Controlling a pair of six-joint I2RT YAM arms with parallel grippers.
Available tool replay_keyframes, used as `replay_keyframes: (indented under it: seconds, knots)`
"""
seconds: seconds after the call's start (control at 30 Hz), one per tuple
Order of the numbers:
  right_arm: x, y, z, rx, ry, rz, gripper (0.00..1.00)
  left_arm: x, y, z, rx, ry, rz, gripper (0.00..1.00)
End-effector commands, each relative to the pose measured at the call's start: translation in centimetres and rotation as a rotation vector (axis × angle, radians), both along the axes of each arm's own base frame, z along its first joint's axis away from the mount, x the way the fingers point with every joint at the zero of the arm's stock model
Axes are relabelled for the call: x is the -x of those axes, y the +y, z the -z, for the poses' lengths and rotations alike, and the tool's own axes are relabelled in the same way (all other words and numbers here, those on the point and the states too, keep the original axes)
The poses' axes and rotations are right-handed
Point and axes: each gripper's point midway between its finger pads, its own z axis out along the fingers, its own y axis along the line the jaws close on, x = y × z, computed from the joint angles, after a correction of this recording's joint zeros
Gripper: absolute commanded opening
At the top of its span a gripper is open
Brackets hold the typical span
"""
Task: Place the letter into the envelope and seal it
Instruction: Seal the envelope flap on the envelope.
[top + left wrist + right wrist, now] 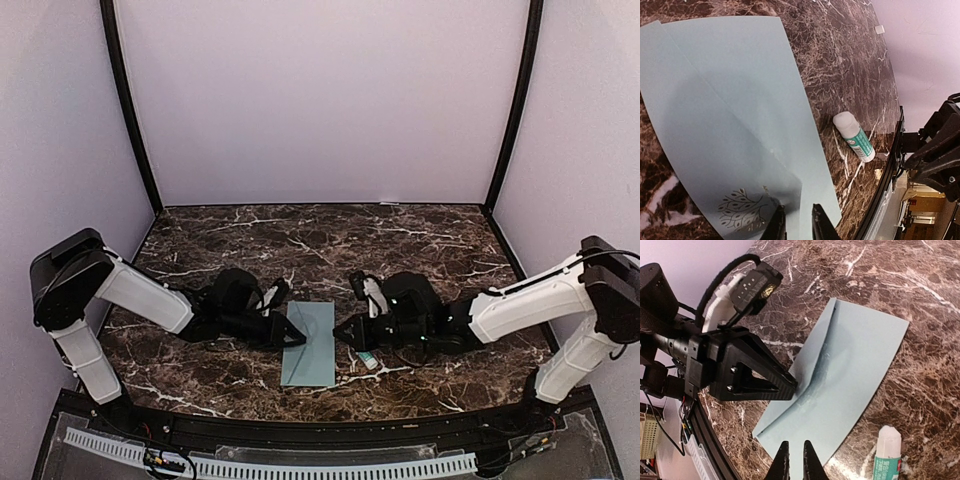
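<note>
The left pincer [799,226] and right pincer [795,461] sat narrowed to slits over the envelope [312,360] (glue stick [887,452] beside it). Any grasp could not be told.

One envelope [308,343], pale teal-green paper, long rectangle. It lies on the dark marbled worktop [420,240] at lower centre of the top view, long axis nearly vertical in the frame.

Flap side faces up. The pointed flap [812,365] is folded down over the body, and its edges form a shallow V along one long side.

Right wrist view: the envelope runs from upper right to lower centre, with glossy streaks along the flap edges.

Left wrist view: the envelope fills the left half of the frame. A printed tree motif [742,212] sits near the bottom edge. The paper is slightly bowed, with a soft shadow across the middle.

What is inside cannot be told.
</note>
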Motion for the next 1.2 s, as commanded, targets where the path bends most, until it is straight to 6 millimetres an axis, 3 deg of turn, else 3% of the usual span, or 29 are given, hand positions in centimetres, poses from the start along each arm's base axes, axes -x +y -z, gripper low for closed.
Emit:
replay_keyframes:
  seconds: [0.0,0.27,0.53,1.17]
  knots:
    - [0.0,1.9,-1.1,-0.022,0.001,-0.032,0.07,-0.1,0.5,0.7,-0.035,-0.002,-0.025,0.12]
    - [-0.5,4.7,0.0,-0.007,0.039,-0.079,0.00,0.5,1.6,2.6,-0.085,0.027,-0.041,0.05]
    - [-0.5,7.0,1.7,-0.009,0.077,-0.131,0.00,0.7,2.4,3.7,-0.130,0.029,-0.050,0.03]
    - [-2.4,8.2,7.0,0.115,0.123,-0.089,0.00,1.1,2.7,3.9,-0.141,0.030,-0.037,0.02]
